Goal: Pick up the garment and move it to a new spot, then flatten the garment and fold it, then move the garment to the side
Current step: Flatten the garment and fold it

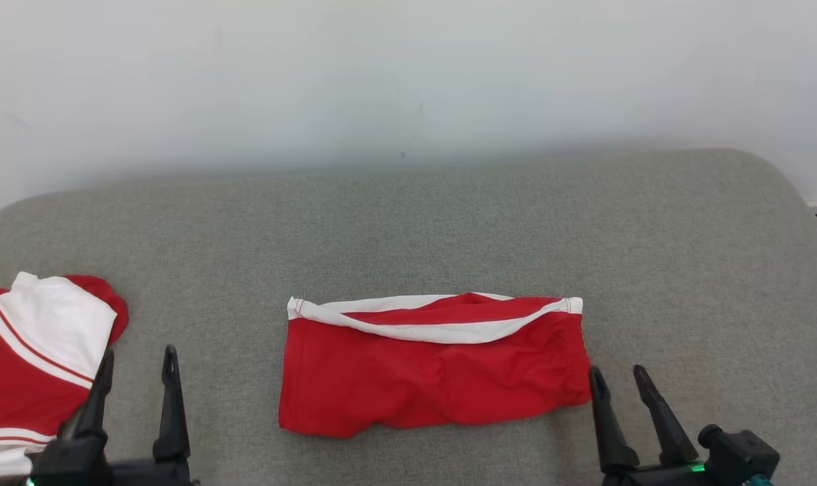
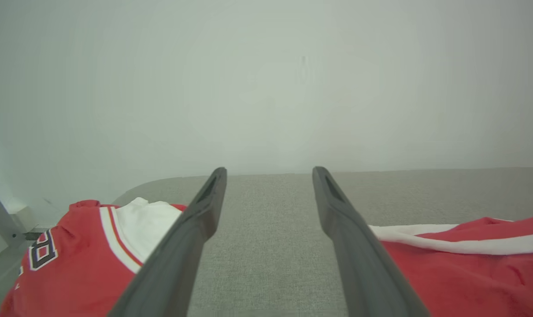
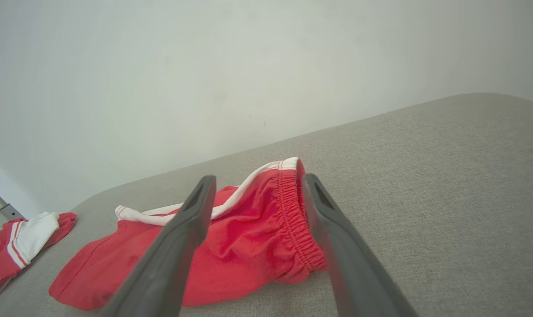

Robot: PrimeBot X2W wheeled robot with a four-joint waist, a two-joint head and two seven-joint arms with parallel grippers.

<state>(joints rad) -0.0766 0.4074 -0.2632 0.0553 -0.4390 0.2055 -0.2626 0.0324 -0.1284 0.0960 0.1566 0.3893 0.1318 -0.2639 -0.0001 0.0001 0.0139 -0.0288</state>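
The garment, red shorts (image 1: 429,378) with a white band, lies folded in a rough rectangle on the middle of the grey padded surface (image 1: 449,223). My right gripper (image 1: 618,372) is open at the shorts' right edge; in the right wrist view the gathered waistband (image 3: 295,220) shows between its fingers (image 3: 258,180), and nothing is gripped. To the left of the shorts (image 2: 469,273) my left gripper (image 1: 138,354) is open and empty, its fingers (image 2: 270,171) framing bare grey fabric.
A second garment, a red and white jersey (image 1: 30,364) with dark lettering (image 2: 42,253), lies bunched at the surface's left edge, partly behind my left gripper's outer finger in the head view. A pale wall (image 1: 408,81) rises behind the rounded far edge.
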